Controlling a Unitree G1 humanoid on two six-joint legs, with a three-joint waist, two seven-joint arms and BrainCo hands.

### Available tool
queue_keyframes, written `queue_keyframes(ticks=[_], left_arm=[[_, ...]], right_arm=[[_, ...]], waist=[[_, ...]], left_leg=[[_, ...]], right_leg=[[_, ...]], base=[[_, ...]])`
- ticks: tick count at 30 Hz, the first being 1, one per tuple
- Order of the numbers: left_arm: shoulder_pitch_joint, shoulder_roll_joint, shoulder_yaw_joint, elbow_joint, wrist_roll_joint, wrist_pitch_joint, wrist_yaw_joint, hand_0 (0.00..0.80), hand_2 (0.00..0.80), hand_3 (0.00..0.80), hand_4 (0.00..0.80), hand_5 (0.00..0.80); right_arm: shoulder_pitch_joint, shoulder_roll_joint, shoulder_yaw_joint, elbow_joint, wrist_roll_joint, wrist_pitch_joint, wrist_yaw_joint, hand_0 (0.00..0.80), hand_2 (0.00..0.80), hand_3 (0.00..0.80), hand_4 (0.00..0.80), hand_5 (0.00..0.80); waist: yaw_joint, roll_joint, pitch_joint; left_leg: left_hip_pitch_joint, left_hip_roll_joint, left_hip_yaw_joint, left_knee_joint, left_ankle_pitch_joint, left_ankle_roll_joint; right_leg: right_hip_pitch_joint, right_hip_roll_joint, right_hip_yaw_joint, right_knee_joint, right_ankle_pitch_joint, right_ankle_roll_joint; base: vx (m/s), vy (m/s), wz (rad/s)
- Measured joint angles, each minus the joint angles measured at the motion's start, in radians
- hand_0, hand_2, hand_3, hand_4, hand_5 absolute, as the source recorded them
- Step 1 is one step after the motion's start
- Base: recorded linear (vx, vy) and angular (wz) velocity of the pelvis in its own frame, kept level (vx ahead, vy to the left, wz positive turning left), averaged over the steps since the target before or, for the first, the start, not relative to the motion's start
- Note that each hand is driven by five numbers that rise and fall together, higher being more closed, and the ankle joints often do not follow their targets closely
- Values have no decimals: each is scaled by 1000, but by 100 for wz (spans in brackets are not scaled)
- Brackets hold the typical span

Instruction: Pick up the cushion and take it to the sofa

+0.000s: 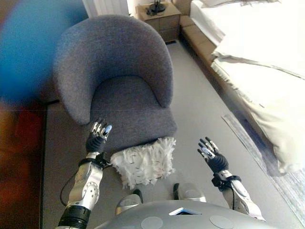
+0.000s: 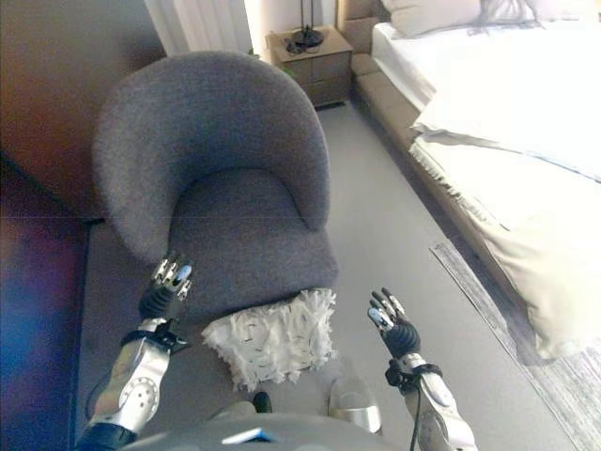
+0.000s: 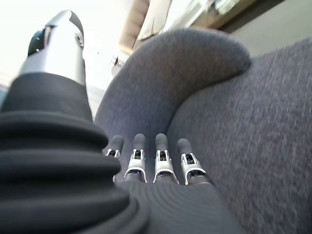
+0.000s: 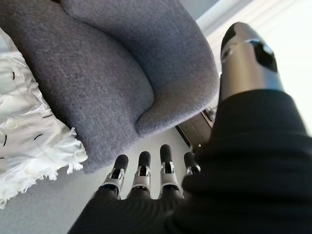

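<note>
Clearly nothing is picked up yet: the fringed white cushion (image 1: 144, 162) lies on the floor against the grey armchair (image 1: 119, 81), between the left robot hand (image 1: 97, 136) and right robot hand (image 1: 211, 155), both open-fingered and empty, so reaching down comes next.

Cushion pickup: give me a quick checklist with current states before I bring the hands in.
1. Cushion in view and reachable: ok, on the floor against the front of the grey armchair, between the two arms.
2. Left hand free: ok, fingers straight, holding nothing, over the seat's front edge.
3. Right hand free: ok, fingers straight, over bare floor, apart from the cushion.
4. Either hand touching the cushion: not ok, neither does yet.
5. Cushion unobstructed: ok, nothing lies on it.
6. Seat clear for the drop: ok.
</note>
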Motion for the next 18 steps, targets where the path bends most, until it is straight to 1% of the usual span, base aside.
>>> queue_keyframes(ticks=[2, 3, 4, 5, 7, 8, 9, 10, 11, 12, 13, 14, 15, 16, 17, 18], left_arm=[[10, 13, -1, 0, 45, 0, -24, 0, 0, 0, 0, 0], [11, 24, -1, 2, 73, 0, -34, 0, 0, 0, 0, 0], [6, 30, 0, 8, 82, 0, -43, 0, 0, 0, 0, 0], [8, 36, 1, 9, 92, 0, -48, 0, 0, 0, 0, 0], [10, 47, 2, 11, 98, 3, -71, 0, 0, 0, 0, 0], [13, 54, 6, 11, 98, 3, -82, 0, 0, 0, 0, 0], [18, 60, 19, 11, 97, 2, -84, 0, 0, 0, 0, 0], [22, 59, 32, 12, 97, 3, -85, 0, 0, 0, 0, 0], [24, 60, 39, 11, 97, 3, -85, 0, 0, 0, 0, 0], [24, 65, 39, 12, 96, 3, -82, 0, 0, 0, 0, 0], [24, 70, 39, 15, 96, 3, -78, 0, 0, 0, 0, 0], [26, 78, 38, 25, 94, 3, -74, 0, 0, 0, 0, 0], [23, 88, 38, 40, 94, 3, -68, 0, 0, 0, 0, 0], [28, 107, 39, 45, 93, 3, -62, 0, 0, 0, 0, 0], [29, 117, 38, 55, 93, 4, -57, 0, 0, 0, 0, 0], [31, 98, 34, 64, 93, 8, -55, 0, 0, 0, 0, 0]], right_arm=[[-20, 9, -2, 0, 16, -13, -9, 0, 0, 0, 0, 0], [-26, 14, -2, 0, 16, -17, -16, 0, 0, 0, 0, 0], [-43, 13, -1, 0, 16, -19, -23, 0, 0, 0, 0, 0], [-56, 14, 0, -1, 15, -20, -25, 0, 0, 0, 0, 0], [-57, 17, 0, 4, 15, -21, -25, 0, 0, 0, 0, 0], [-55, 20, 1, 21, 14, -21, -24, 0, 0, 0, 0, 0], [-48, 25, 1, 33, 14, -20, -22, 0, 0, 0, 0, 0], [-35, 25, 1, 38, 14, -20, -22, 0, 0, 0, 0, 0], [-24, 24, 2, 38, 14, -20, -21, 0, 0, 0, 0, 0], [-17, 25, 4, 38, 14, -19, -19, 0, 0, 0, 0, 0], [-15, 27, 6, 38, 14, -19, -14, 0, 0, 0, 0, 0], [-17, 33, 6, 38, 14, -19, -11, 0, 0, 0, 0, 0], [-18, 44, 7, 38, 14, -19, -8, 0, 0, 0, 0, 0], [-23, 60, 14, 39, 13, -19, -7, 0, 0, 0, 0, 0], [-29, 72, 19, 46, 8, -19, -6, 0, 0, 0, 0, 0], [-30, 67, 18, 57, 4, -19, -7, 0, 0, 0, 0, 0]], waist=[[28, -6, 4], [37, -10, 10], [51, -9, 25], [53, -7, 29], [63, -7, 42], [80, -5, 44], [82, -1, 41], [81, -7, 39], [77, -7, 37], [75, -6, 35], [79, -12, 33], [90, -18, 31], [99, -42, 26], [101, -74, 24], [99, -98, 25], [97, -83, 25]], left_leg=[[-2, -6, 3, 10, -1, 1], [-2, -20, 8, 24, -10, 10], [1, -22, 20, 38, -22, 20], [3, -24, 27, 44, -29, 22], [25, -41, 39, 50, -39, 37], [38, -37, 59, 50, -44, 46], [35, -36, 72, 53, -45, 50], [31, -31, 89, 55, -41, 54], [19, -13, 122, 59, -39, 51], [5, 5, 141, 60, -35, 45], [-3, 15, 149, 61, -29, 36], [-14, 19, 152, 59, -25, 29], [-21, 18, 166, 58, -20, 16], [-20, 11, 172, 56, -16, -3], [-16, 13, 165, 58, -15, -19], [-12, 35, 150, 55, -15, -36]], right_leg=[[-5, -6, -3, 8, -1, 2], [-8, -12, -5, 25, -3, 7], [-32, -24, -22, 83, -3, 8], [-55, -41, -39, 137, -2, 9], [-71, -73, -63, 208, 7, 20], [-71, -85, -70, 213, 14, 25], [-72, -106, -89, 209, 9, 8], [-74, -135, -91, 232, 3, -1], [-78, -162, -93, 248, 1, 2], [-77, -179, -93, 216, 7, 13], [-72, -197, -93, 148, 19, 32], [-51, -206, -92, 52, 41, 59], [-32, -218, -85, -58, 76, 81], [-10, -228, -83, -141, 131, 80], [14, -229, -82, -181, 202, 162], [22, -199, -83, -187, 202, 147]], base=[[212, 281, -1], [230, 306, -15], [230, 299, -12], [274, 287, -12], [202, 160, -20], [102, 15, -30], [123, -48, -12], [77, -123, 15], [107, -170, 19], [67, -190, 0], [67, -192, -18], [91, -188, -35], [133, -192, -36], [182, -200, -20], [204, -195, -8], [219, -198, -9]])
